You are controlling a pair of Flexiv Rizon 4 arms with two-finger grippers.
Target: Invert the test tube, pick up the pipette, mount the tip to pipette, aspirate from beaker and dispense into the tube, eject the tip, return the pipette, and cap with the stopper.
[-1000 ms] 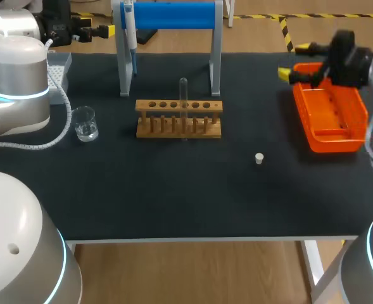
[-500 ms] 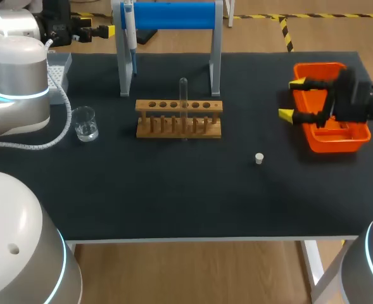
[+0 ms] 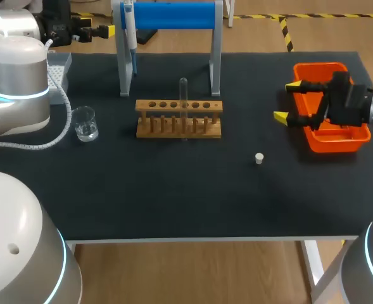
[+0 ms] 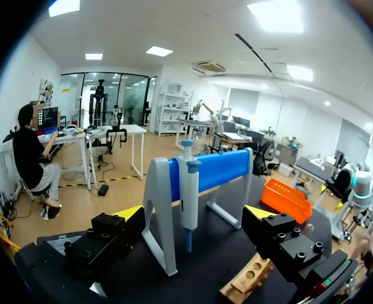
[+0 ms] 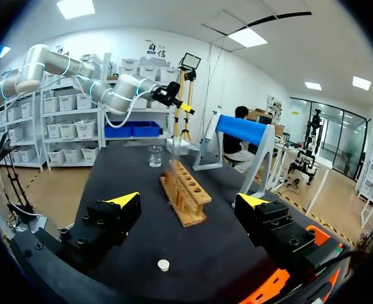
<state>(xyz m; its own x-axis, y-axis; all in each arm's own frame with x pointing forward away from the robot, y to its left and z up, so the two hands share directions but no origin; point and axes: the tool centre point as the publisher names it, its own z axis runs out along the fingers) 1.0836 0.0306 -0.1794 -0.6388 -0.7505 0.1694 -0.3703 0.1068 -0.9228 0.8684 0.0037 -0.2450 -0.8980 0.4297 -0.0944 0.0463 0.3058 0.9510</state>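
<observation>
A clear test tube (image 3: 183,95) stands upright in the wooden rack (image 3: 178,118) at mid-table; the rack (image 5: 185,193) also lies ahead of my right gripper. The blue-and-white pipette (image 3: 128,31) hangs on the blue-barred stand (image 3: 173,16). A glass beaker (image 3: 84,123) sits left of the rack. The small white stopper (image 3: 259,158) lies right of the rack. My right gripper (image 3: 287,101) is open, at the orange tray's left edge, empty. My left gripper (image 3: 109,30) hovers open behind the table's far left, facing the pipette (image 4: 187,190).
The orange tray (image 3: 335,136) sits at the right edge under my right arm. A grey tip box (image 3: 59,69) stands at the far left behind the beaker. Open black tabletop stretches in front of the rack.
My right gripper has swung from above the far end of the orange tray toward me and leftward, turning its fingers toward the middle of the table. The left arm has stayed still.
</observation>
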